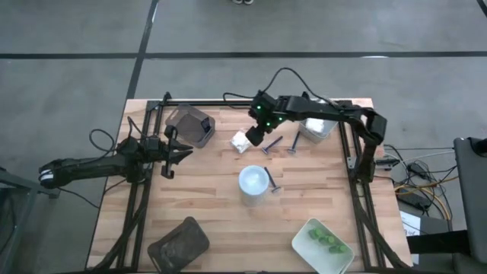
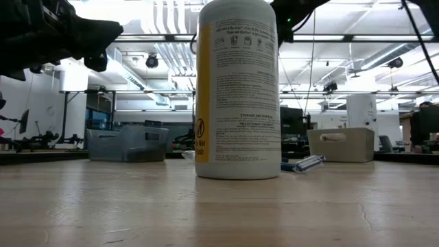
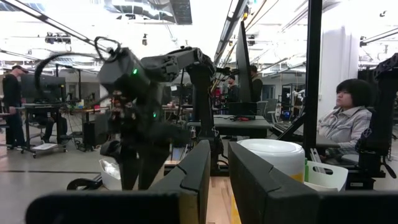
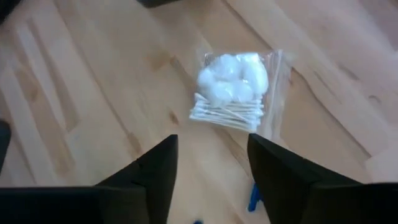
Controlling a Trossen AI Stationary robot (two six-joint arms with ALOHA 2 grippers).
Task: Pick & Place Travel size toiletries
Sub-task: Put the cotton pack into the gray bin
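Note:
My right gripper (image 1: 254, 138) hangs open over the table's far middle, pointing slantwise down; in the right wrist view its fingers (image 4: 158, 171) stand just short of a small white packet (image 4: 235, 93) of cotton balls and swabs lying flat on the wood (image 1: 241, 142). Two dark-handled razors (image 1: 272, 144) lie to the packet's right, and a third (image 1: 272, 183) lies beside the upright yellow, white-capped bottle (image 1: 253, 181). Green pieces (image 1: 326, 240) lie in the near-right pale tray (image 1: 304, 245). My left gripper (image 1: 172, 152) waits at the table's left, with a narrow gap between its fingers and nothing in it (image 3: 219, 186).
A dark tray (image 1: 190, 125) stands at the far left and another (image 1: 179, 243) at the near left. A pale tray (image 1: 316, 126) stands at the far right under my right arm. The black frame rails (image 1: 358, 190) run along the table's sides. People sit beyond the table (image 3: 348, 121).

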